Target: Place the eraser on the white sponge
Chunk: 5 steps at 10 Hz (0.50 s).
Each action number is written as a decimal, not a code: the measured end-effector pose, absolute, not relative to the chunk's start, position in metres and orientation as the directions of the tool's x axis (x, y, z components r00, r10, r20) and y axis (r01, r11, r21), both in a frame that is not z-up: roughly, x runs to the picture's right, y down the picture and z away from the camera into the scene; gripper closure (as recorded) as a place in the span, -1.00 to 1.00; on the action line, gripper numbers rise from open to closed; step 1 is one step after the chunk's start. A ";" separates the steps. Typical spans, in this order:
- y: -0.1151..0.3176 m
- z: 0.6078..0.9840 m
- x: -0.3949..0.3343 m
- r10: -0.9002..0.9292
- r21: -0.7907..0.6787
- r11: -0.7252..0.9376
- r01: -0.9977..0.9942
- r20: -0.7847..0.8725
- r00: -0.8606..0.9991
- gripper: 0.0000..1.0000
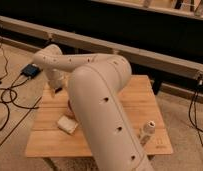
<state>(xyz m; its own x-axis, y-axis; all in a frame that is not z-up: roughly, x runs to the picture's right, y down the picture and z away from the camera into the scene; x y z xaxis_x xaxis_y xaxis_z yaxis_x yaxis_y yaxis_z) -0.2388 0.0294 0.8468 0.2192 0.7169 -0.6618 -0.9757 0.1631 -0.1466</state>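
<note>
The arm (100, 100) fills the middle of the frame. It rises from the lower centre, bends at the upper left and drops to the far-left edge of the bench (140, 102). The white sponge (68, 125) lies flat at the lower left of the bench, just beside the arm's big link and well apart from the small white container (147, 132) standing at the lower right.

The hand (57, 88) sits at the left, low over the bench edge and above the sponge in the frame. We cannot tell how far open it is or whether it grips anything. The dark eraser shows faintly at the fingertips.

We judge the step in hand to be reaching for the eraser. Once the eraser is gripped, we would bring the hand toward the lower right until it is squarely over the middle of the sponge. Then we would lower it until the eraser rests on the soft top and only then release, since a drop from height could bounce it off.
</note>
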 end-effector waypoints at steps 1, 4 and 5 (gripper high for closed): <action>0.025 0.859 -0.251 0.712 -0.165 0.173 -0.971 -0.660 0.239 -0.30; 0.020 0.893 -0.274 0.714 -0.178 0.190 -0.965 -0.650 0.261 -0.30; 0.019 0.902 -0.280 0.719 -0.178 0.196 -0.964 -0.642 0.265 -0.30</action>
